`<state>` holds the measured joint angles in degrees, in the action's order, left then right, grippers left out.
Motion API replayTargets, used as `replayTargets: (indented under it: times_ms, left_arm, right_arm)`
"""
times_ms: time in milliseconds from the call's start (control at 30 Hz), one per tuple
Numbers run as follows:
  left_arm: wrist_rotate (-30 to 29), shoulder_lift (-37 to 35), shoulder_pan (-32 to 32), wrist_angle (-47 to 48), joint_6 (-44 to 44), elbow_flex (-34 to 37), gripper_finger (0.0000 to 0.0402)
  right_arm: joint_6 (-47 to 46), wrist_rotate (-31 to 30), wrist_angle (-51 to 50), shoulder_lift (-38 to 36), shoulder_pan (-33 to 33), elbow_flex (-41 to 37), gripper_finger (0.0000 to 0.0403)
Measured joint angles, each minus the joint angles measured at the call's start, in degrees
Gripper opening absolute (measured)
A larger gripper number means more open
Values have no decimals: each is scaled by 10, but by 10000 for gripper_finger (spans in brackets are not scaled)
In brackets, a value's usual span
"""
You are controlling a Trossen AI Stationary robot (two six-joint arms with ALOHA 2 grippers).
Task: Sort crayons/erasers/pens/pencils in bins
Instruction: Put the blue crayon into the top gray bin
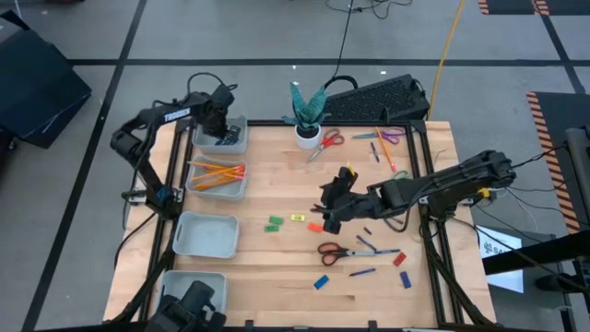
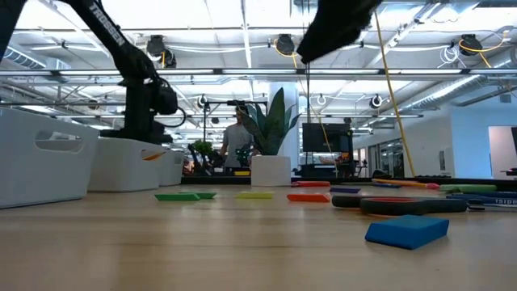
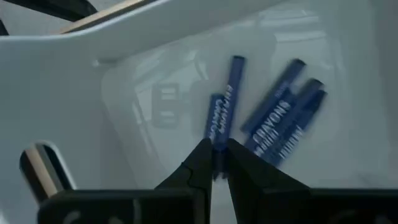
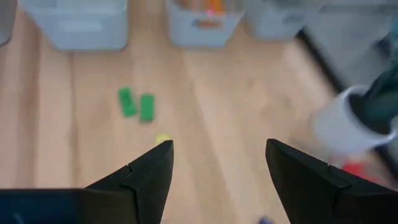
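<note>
My left gripper [image 1: 221, 129] reaches down into the far-left bin [image 1: 238, 143], where several blue sticks printed "CRAYONS" [image 3: 283, 118] lie. It is shut on one of them [image 3: 216, 121]. Orange pencils [image 1: 217, 172] lie in the second bin [image 1: 218, 189]. My right gripper [image 1: 336, 210] hangs open above the table's middle, touching nothing. Under and beside it are green erasers [image 4: 137, 104], a yellow eraser [image 4: 163, 138] and a red one [image 1: 316, 227]. More blue crayons [image 1: 373, 249] and blue and red erasers [image 1: 321, 282] lie near the right front. My left gripper pinches the near end [image 3: 217, 144] of one blue crayon between its two fingertips. The fingers come from above into the bin and lie along the crayon, which points away from them beside another crayon. Whether it is lifted off the bin floor, I cannot tell.
Two more bins [image 1: 206, 235] [image 1: 189, 281] stand down the left side. A white plant pot [image 1: 307, 136] and scissors [image 1: 327, 140] [image 1: 392, 136] are at the far edge, and another pair of scissors [image 1: 334, 251] lies near my right gripper. A black speckled case or bag lies beyond the table.
</note>
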<state>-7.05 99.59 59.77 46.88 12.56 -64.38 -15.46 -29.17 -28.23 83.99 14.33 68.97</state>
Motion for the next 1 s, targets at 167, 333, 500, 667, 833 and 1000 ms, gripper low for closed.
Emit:
replayTargets:
  times_ms: [167,333,500,667,833,1000]
  left_arm:
    - [-4,11,3,-14,-16,0,52]
    - [28,-3,9,-7,-32,0,130]
    - [82,-63,16,16,-42,-5,218]
    - [171,-186,-6,18,-32,3,250]
    - [208,-310,-66,11,-23,22,245]
    - [203,-390,-131,-21,11,48,233]
  right_arm:
    - [-112,56,-110,5,7,0,250]
    - [-250,155,-271,2,5,-2,251]
    - [-386,257,-292,3,4,-70,234]
    - [-473,317,-223,3,2,-168,205]
    - [-513,335,-167,3,-7,-218,182]
    - [-514,320,-149,13,-12,-225,168]
